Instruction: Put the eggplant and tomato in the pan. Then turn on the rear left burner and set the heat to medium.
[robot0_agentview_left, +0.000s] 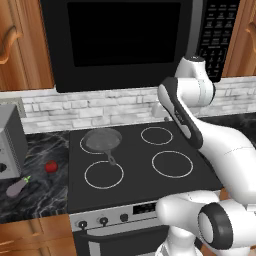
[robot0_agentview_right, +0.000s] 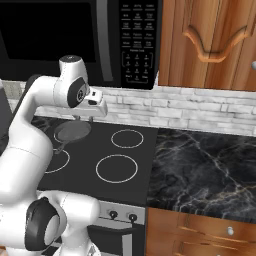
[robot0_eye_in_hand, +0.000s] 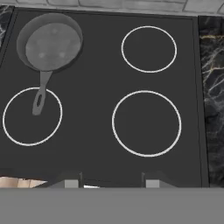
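Nothing is loaded: the round dark grey metal pan (robot0_agentview_left: 102, 139) sits empty. Jaws clenched, empty. Next, reach the grey-purple eggplant (robot0_agentview_left: 18, 187) on the counter (robot0_agentview_left: 35, 200) left of the pan.

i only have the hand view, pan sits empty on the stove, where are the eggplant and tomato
Observer: Both lie on the dark counter left of the stove; the tomato is nearer the stove than the eggplant.
Operator: anything beside them
Observer: A grey boxy appliance stands just behind them against the wall.
Operator: where are the knobs for the burner
Observer: A row of dark knobs runs along the stove's front panel, below the cooktop.
Operator: is the claw holding anything
Observer: No, the claw is shut and empty, high over the cooktop, right of the pan.
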